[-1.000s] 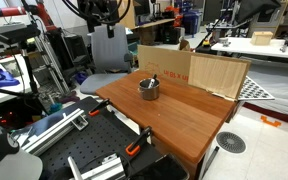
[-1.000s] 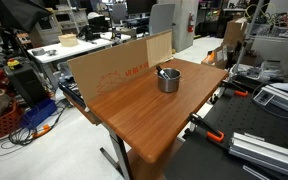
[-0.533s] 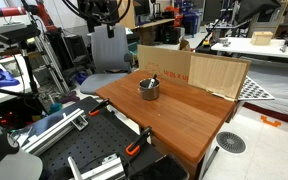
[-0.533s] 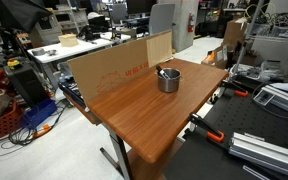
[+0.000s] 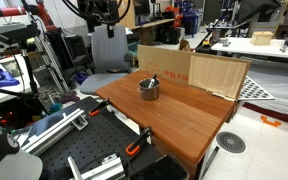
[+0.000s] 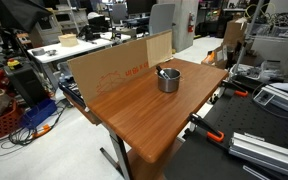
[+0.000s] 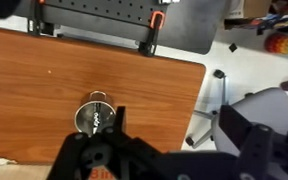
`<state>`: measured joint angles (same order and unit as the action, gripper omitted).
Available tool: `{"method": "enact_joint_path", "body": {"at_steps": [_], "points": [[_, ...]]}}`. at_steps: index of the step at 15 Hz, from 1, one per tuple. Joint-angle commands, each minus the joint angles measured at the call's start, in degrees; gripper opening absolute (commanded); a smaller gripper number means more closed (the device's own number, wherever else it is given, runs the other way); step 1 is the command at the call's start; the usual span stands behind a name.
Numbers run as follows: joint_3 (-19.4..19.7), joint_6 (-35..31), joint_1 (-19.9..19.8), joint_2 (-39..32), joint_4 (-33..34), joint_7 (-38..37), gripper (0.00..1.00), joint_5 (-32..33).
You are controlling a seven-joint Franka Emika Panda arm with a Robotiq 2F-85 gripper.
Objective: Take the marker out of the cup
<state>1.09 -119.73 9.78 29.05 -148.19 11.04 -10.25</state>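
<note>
The small silver-grey metal cup (image 5: 148, 88) stands on the wooden table near the cardboard wall, seen in both exterior views (image 6: 168, 80). The dark marker (image 5: 152, 80) leans inside it, its end sticking above the rim (image 6: 164, 71). In the wrist view the cup (image 7: 94, 118) lies below and left of my gripper (image 7: 174, 115), with the marker (image 7: 97, 119) across its mouth. The gripper is open and empty, high above the table, its fingers far apart. It shows at the top of an exterior view (image 5: 102, 12).
A cardboard wall (image 5: 196, 70) (image 6: 109, 68) stands along the table's far edge behind the cup. The wooden table (image 5: 184, 120) (image 6: 134, 115) has orange clamps (image 5: 134, 148) (image 6: 216, 135) at its side. Lab benches, a chair and aluminium rails surround it.
</note>
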Motion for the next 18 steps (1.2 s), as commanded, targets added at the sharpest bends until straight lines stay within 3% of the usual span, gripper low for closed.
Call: {"method": "enact_joint_path", "body": {"at_steps": [1,18], "points": [[-1.29,-0.41,-1.19,-0.39,0.02,-0.43,1.0,0.61],[-2.5,-5.85,-5.13,-20.42,7.51,-3.8,1.0,11.73]]}}
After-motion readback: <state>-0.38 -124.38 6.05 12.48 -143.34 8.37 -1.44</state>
